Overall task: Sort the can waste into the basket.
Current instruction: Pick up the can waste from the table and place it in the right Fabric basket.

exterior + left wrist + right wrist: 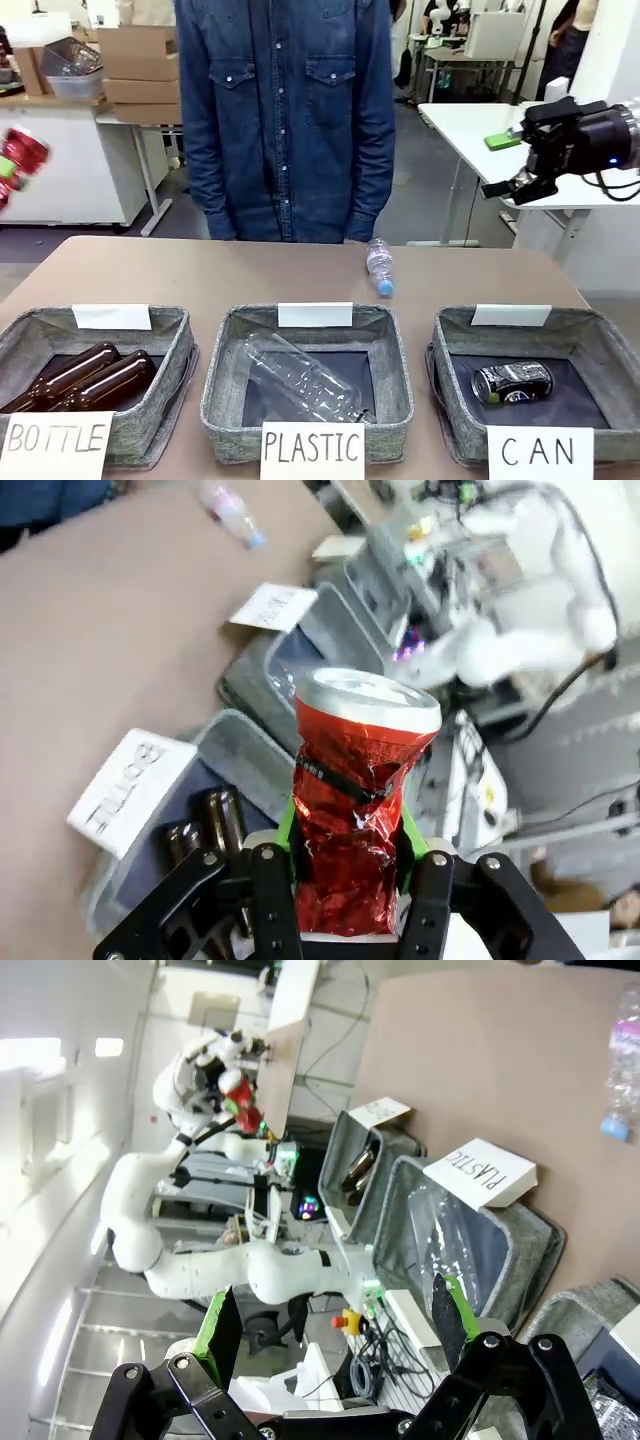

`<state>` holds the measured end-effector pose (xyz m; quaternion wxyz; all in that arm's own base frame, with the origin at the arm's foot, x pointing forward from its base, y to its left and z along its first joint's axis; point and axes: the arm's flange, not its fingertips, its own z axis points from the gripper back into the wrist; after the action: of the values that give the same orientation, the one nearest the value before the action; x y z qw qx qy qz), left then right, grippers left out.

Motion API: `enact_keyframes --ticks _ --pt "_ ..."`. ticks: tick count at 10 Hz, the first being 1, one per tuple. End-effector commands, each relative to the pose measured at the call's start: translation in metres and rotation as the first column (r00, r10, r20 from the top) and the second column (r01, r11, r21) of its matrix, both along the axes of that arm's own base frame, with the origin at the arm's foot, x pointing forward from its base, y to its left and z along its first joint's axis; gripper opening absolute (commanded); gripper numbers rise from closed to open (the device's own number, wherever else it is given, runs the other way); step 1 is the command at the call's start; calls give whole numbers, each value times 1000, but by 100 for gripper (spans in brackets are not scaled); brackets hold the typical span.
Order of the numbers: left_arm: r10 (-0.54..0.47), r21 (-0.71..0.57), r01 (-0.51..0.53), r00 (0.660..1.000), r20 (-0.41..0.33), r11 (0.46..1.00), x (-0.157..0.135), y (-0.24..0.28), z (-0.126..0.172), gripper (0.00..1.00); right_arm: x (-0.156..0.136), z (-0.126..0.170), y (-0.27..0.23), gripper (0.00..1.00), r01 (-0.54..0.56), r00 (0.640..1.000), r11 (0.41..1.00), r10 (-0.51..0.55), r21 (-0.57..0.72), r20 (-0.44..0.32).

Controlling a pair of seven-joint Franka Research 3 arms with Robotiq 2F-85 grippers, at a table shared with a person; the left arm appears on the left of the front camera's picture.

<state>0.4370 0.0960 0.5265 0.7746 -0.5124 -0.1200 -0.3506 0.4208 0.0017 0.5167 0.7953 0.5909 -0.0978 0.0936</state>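
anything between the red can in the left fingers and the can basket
Nothing visible blocks it. The left gripper holds the red can high at far left; the CAN basket sits far right. The BOTTLE basket and PLASTIC basket lie low under that path; the open right gripper hangs high at far right.

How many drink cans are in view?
2: a dark can lying in the CAN basket, and a crushed red can gripped by the left end effector.
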Motion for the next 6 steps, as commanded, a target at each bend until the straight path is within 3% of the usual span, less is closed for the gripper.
enact_keyframes --ticks 1,3,4,6 --pt "-220 74 212 967 128 975 -9 -65 -13 0 -5 23 -38 100 118 993 993 -118 9 12" --pt "-295 82 284 907 300 955 -20 -133 -18 0 -24 42 -79 100 221 975 975 -221 -3 18" --pt "-329 86 321 865 379 943 -29 -166 -17 0 -39 46 -91 100 313 950 945 -310 -95 49" --pt "-342 96 341 802 489 935 -61 -216 -19 0 -65 50 -105 100 355 930 930 -340 -98 141"
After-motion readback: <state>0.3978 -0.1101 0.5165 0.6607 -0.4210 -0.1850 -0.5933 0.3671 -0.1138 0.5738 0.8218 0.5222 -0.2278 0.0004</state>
